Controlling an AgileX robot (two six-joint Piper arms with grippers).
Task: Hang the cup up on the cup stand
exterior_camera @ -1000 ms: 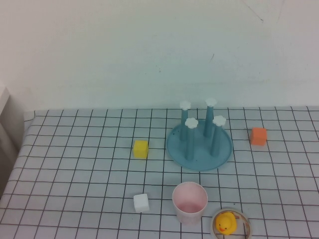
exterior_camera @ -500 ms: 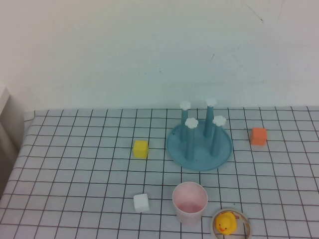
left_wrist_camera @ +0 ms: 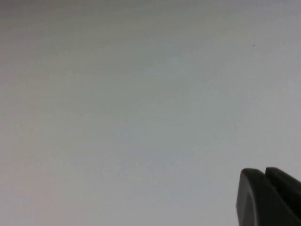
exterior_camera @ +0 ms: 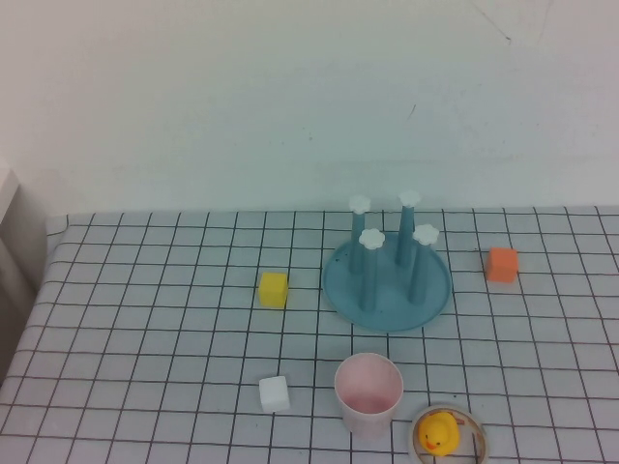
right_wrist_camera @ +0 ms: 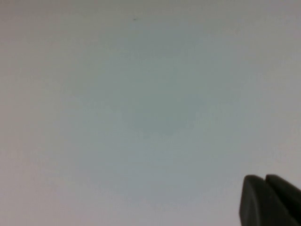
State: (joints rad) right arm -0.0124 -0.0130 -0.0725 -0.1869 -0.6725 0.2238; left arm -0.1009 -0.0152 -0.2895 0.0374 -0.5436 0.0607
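left gripper (left_wrist_camera: 269,197): jaws clenched, empty, facing blank wall | right gripper (right_wrist_camera: 269,201): same | cup (exterior_camera: 368,392): upright on counter (exterior_camera: 145,319), near cup stand (exterior_camera: 387,275), far from both jaws

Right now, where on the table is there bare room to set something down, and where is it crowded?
Free: the checked cloth left of the yellow cube, and the strip between the white cube and it. Crowded: near edge, where the cup nearly touches the duck ring, just before the cup stand. Left gripper and right gripper are shut, facing blank wall.
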